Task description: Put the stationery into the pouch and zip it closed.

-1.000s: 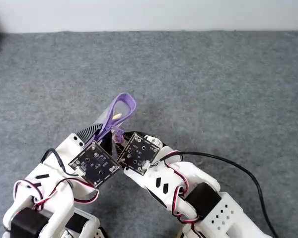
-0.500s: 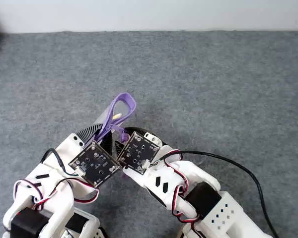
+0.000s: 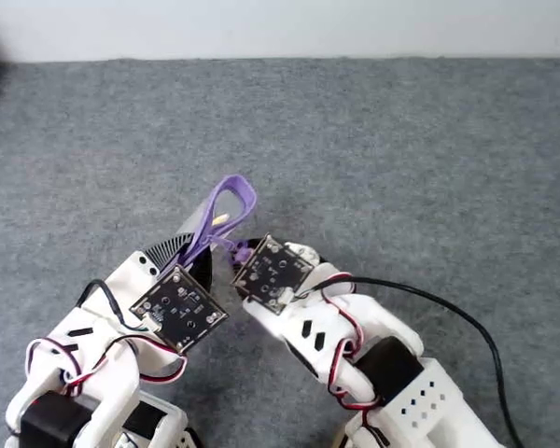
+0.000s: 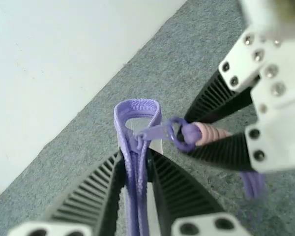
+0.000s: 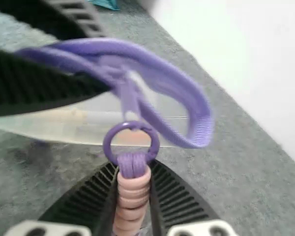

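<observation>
Over carpet (image 3: 401, 149), left jaws pinch the pouch (image 4: 133, 164), right jaws its pull (image 5: 132, 169).

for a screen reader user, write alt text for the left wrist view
The left gripper clamps the purple zip edge of the clear pouch, while the right gripper pinches the pink pull tag tied to the zip slider. Grey carpet and white wall behind.

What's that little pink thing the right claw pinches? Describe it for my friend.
Over the grey mat is a clear pouch with a purple zip. The left claw clamps the zip's edge; the right claw grips the pull, a ribbed pink bead tied to the slider's purple ring. Unlike the purple zip and black claws around it, it is pink.
</observation>
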Tool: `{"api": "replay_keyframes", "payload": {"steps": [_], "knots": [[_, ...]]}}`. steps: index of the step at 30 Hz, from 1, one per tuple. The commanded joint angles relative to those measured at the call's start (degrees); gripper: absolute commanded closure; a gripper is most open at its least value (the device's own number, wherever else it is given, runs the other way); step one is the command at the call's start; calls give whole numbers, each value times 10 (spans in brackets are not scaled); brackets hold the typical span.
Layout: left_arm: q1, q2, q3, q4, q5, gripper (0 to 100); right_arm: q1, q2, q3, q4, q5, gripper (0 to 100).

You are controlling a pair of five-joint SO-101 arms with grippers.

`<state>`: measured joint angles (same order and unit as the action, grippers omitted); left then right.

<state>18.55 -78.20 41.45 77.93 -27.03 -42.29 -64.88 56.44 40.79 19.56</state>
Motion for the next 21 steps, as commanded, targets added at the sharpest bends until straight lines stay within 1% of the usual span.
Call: {"api": "replay_keyframes", "payload": {"steps": [1, 4, 7, 9, 12, 16, 21], "knots": [[-8, 3, -10, -1, 0, 988, 12, -4, -45, -6, 7, 987], [-8, 4, -10, -2, 1, 988, 10, -4, -48, -6, 7, 956], [-7, 4, -10, -3, 0, 988, 4, 0, -47, -6, 7, 855], [-7, 4, -10, -3, 0, 988, -11, 0, -46, -6, 6, 820], [-7, 4, -10, -1, 0, 988, -26, 1, -46, -7, 4, 866], [-7, 4, -10, 0, 0, 988, -27, 1, -45, -8, 4, 933], [-7, 4, -10, 0, 1, 988, -26, -1, -45, -6, 4, 944]]}}
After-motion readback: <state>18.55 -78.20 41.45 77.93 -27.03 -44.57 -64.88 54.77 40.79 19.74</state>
